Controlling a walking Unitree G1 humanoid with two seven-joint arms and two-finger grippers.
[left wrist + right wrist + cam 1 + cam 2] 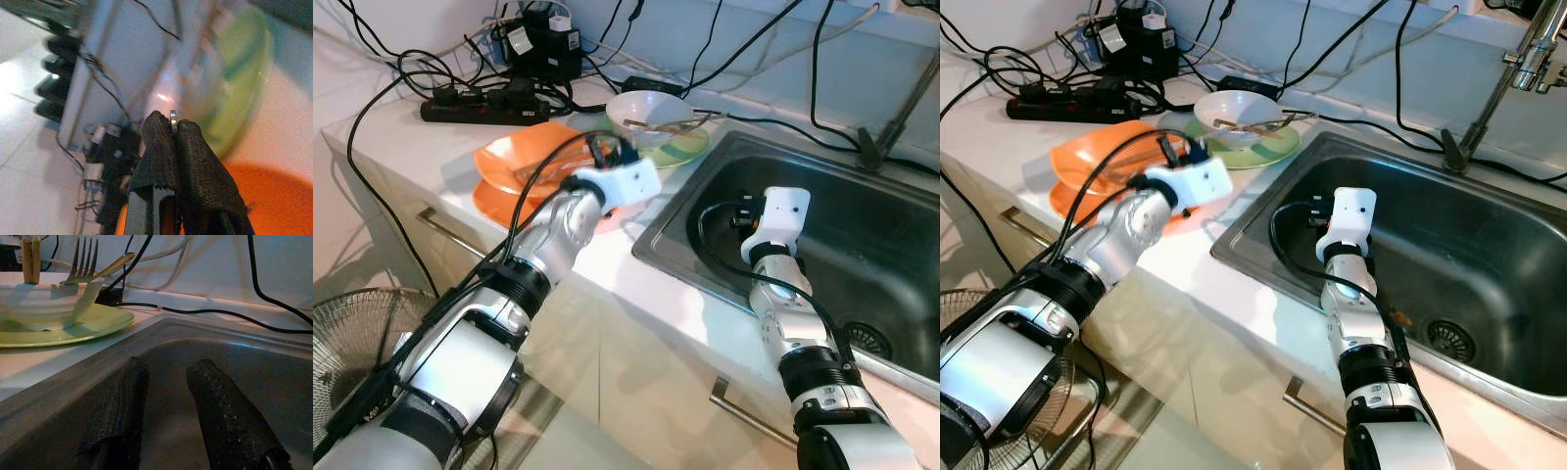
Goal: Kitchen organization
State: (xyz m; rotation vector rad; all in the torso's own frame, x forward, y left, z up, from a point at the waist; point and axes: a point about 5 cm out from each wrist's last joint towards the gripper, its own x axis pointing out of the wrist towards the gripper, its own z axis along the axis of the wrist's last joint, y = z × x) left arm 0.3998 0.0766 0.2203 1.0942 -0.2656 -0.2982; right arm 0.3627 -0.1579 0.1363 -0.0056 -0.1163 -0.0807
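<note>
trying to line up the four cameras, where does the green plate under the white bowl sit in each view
Left eye view: green plate, upper middle, on the counter by the sink's left rim.
Right eye view: upper middle, same spot.
Left wrist view: blurred green disc, beyond the shut left end effector.
Right wrist view: plate beyond the sink rim, past the open right end effector.
Shared landmark: the white bowl on it.

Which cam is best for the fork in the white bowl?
Right wrist view: fork tines sharp, leaning on the white bowl. Eye views show it small, among other utensils; left wrist view is blurred.
</note>
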